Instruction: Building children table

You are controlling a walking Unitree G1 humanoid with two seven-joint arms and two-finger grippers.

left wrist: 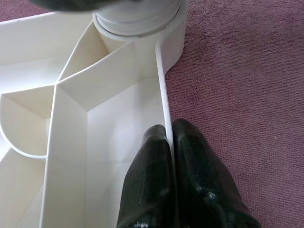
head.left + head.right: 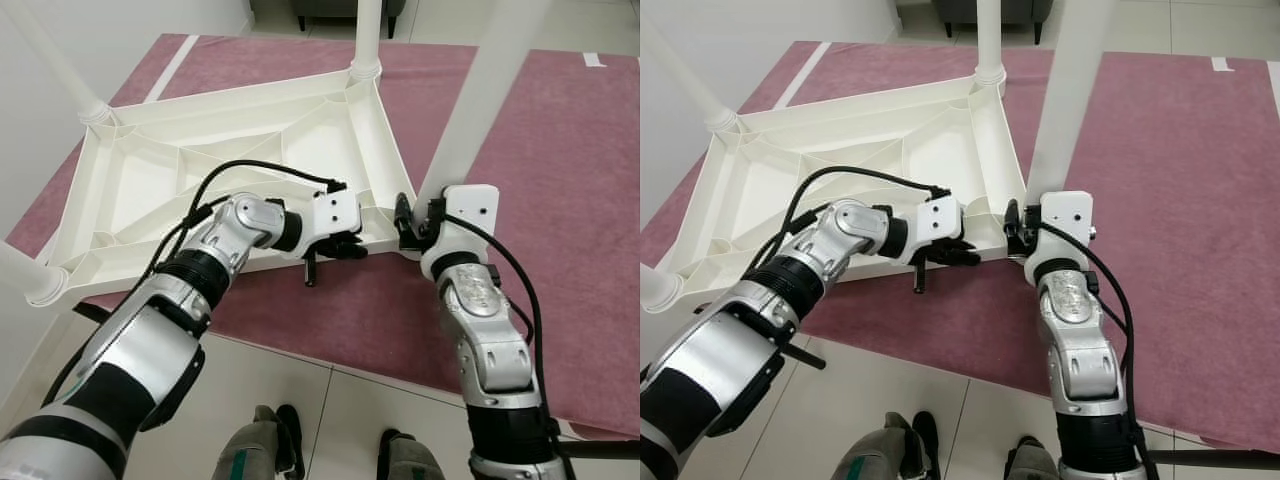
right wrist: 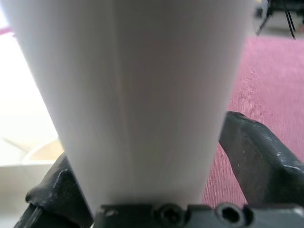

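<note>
A white plastic children's tabletop (image 2: 200, 170) lies upside down on a maroon rug (image 2: 570, 200), ribs facing up. My left gripper (image 2: 345, 245) is shut on its thin near rim (image 1: 161, 85), one black finger (image 1: 152, 175) on each side, just short of the corner socket (image 1: 137, 19). At that near right corner a loose white table leg (image 2: 490, 90) stands tilted up and away. My right gripper (image 2: 415, 215) is open around the leg's lower end (image 3: 142, 95), with a finger (image 3: 256, 156) on either side of it.
Three more legs stand in the other corners: far left (image 2: 60, 70), far right (image 2: 367, 30), near left (image 2: 15, 270). A white wall runs along the left. Pale floor tiles (image 2: 340, 390) and my feet (image 2: 270, 445) lie below the rug's near edge. Dark furniture (image 2: 345, 10) stands beyond.
</note>
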